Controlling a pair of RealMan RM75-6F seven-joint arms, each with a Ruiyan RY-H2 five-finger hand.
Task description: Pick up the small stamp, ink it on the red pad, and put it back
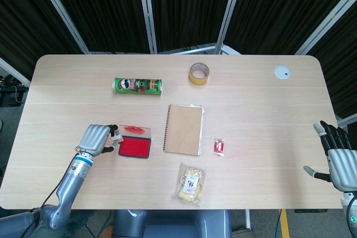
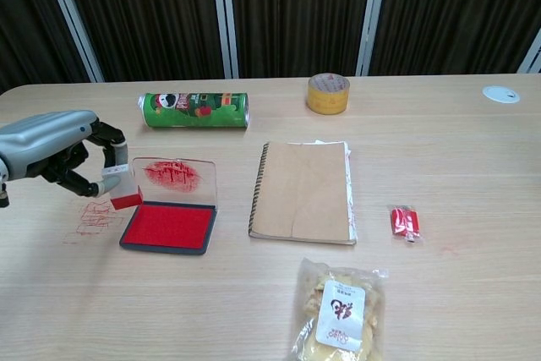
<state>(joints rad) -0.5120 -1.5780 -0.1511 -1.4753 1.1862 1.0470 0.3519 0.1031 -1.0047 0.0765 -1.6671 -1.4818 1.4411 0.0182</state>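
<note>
My left hand [image 1: 97,139] [image 2: 59,150] pinches the small stamp [image 2: 119,190] [image 1: 116,135], a white block with a red face, and holds it off the table at the left edge of the red ink pad [image 2: 167,226] [image 1: 134,147]. The pad's clear lid [image 2: 175,177] stands open and is smeared with red. Red stamp marks [image 2: 91,218] show on the wood left of the pad. My right hand [image 1: 338,159] hovers open at the table's right edge, seen only in the head view.
A green chips can [image 2: 194,109] lies behind the pad. A brown notebook [image 2: 305,189] lies right of the pad, with a tape roll [image 2: 328,93] behind it, a small red packet [image 2: 404,221] to its right and a snack bag [image 2: 340,310] in front.
</note>
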